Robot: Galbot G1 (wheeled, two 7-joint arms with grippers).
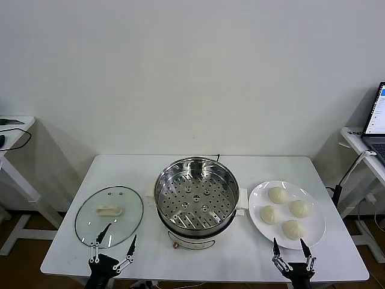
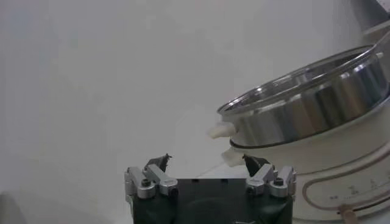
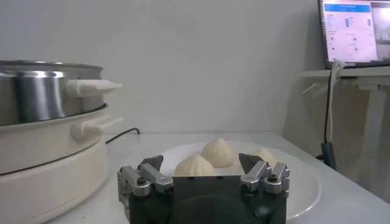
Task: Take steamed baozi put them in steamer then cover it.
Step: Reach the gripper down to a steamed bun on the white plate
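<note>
Several cream-white pleated baozi [image 1: 278, 195] lie on a white plate [image 1: 258, 221] at the table's right; they also show in the right wrist view [image 3: 220, 151]. The steel steamer [image 1: 196, 196] stands in the middle with its perforated tray bare; it also shows in the left wrist view [image 2: 317, 97] and the right wrist view [image 3: 42, 91]. The glass cover [image 1: 109, 215] with its cream handle lies flat at the left. My left gripper [image 1: 119, 242] is open at the front edge, just near of the cover. My right gripper [image 1: 290, 247] is open at the front edge, just near of the plate.
The white table [image 1: 144, 168] carries everything. A black cord [image 1: 215, 158] runs behind the steamer. A side desk with a laptop [image 1: 376, 117] stands at the right, another desk [image 1: 12, 129] at the left.
</note>
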